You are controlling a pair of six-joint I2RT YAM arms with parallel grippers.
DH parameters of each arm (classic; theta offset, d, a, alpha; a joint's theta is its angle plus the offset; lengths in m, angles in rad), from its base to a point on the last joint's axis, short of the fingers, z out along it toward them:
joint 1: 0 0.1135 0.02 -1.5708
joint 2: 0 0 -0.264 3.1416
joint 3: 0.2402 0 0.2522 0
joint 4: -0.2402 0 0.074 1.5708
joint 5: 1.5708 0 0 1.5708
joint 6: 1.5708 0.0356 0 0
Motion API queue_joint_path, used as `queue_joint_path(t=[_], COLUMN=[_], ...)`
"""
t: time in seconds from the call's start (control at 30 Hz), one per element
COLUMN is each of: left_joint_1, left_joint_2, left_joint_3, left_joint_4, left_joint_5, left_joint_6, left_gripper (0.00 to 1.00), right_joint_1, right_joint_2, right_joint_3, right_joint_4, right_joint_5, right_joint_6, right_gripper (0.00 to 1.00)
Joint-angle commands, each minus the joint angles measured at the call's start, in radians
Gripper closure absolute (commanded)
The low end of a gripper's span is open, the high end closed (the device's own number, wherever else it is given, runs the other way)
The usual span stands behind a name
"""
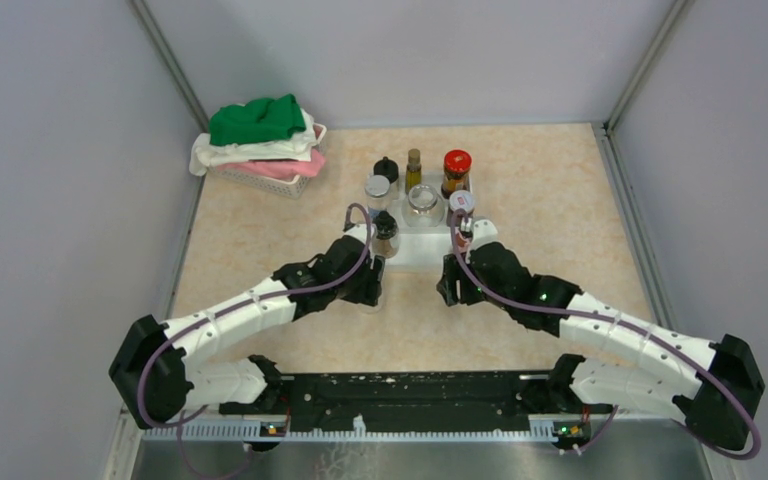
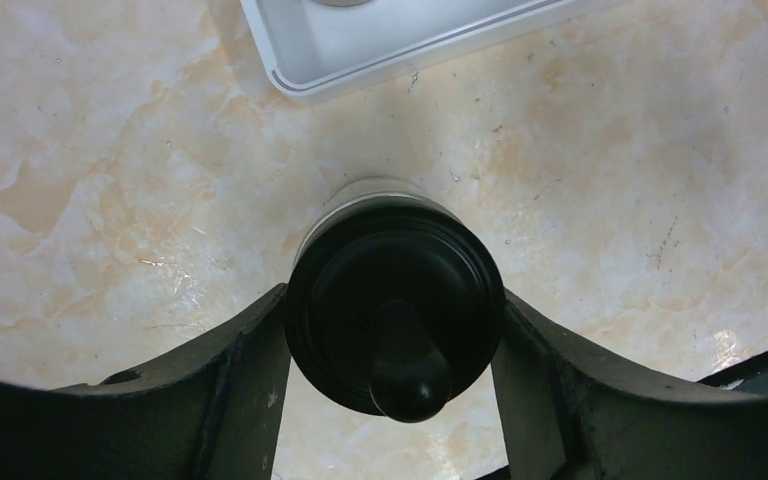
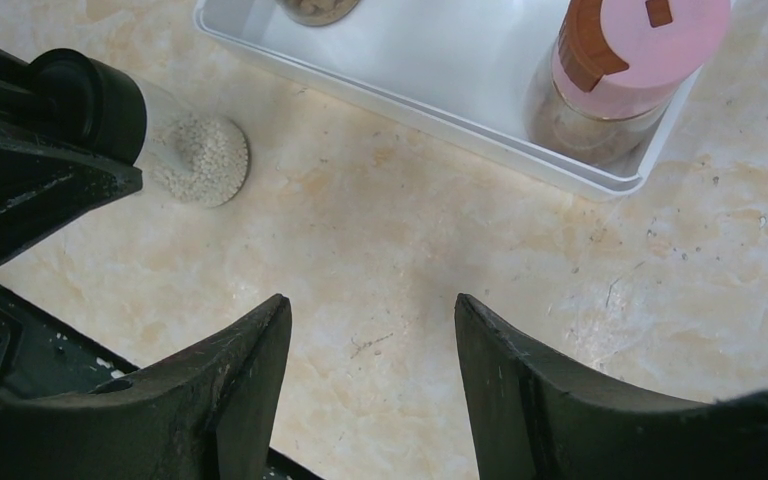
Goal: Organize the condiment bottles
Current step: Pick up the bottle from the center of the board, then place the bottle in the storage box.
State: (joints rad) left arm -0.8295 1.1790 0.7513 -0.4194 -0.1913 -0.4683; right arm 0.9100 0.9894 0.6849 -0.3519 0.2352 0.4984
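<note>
My left gripper [image 1: 372, 288] [image 2: 393, 300] is shut on the black knobbed cap of a glass jar [image 2: 395, 300] of white grains, on the table just in front of the white stepped tray [image 1: 422, 252]. The same jar shows at the left of the right wrist view [image 3: 192, 155]. My right gripper [image 1: 449, 289] [image 3: 370, 305] is open and empty above bare table, in front of the tray's right end. On the tray stand a black-capped jar [image 1: 386, 232], a silver-capped jar [image 1: 377, 188], a silver-lidded jar [image 1: 423, 200], a pink-capped jar [image 1: 462, 206] [image 3: 625, 65], another black-capped jar [image 1: 386, 168], a slim amber bottle [image 1: 413, 168] and a red-capped jar [image 1: 456, 172].
A white basket of folded green, white and pink cloths [image 1: 260, 148] stands at the back left. Grey walls close the table on three sides. A black rail [image 1: 410, 395] runs along the near edge between the arm bases.
</note>
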Motion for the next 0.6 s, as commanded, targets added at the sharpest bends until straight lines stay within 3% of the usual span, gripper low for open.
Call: queue_joint_path(t=[0.0, 0.1, 0.57], left_joint_1=[-0.022, -0.046, -0.149], left_joint_2=[0.005, 0.052, 0.441], left_joint_3=[0.104, 0.226, 0.657], left_joint_4=[0.01, -0.048, -0.137], left_joint_5=[-0.017, -0.014, -0.047], left_joint_6=[0.019, 0.044, 0.147], left_gripper=[0.58, 0.63, 0.6], right_joint_1=[0.011, 0.012, 0.009], right_joint_2=[-0.036, -0.038, -0.092], right_joint_3=[-0.008, -0.012, -0.037], right_joint_4=[0.025, 0.022, -0.025], right_joint_5=[0.017, 0.029, 0.096], right_joint_6=[-0.001, 0.0, -0.003], right_gripper=[0.39, 0.39, 0.39])
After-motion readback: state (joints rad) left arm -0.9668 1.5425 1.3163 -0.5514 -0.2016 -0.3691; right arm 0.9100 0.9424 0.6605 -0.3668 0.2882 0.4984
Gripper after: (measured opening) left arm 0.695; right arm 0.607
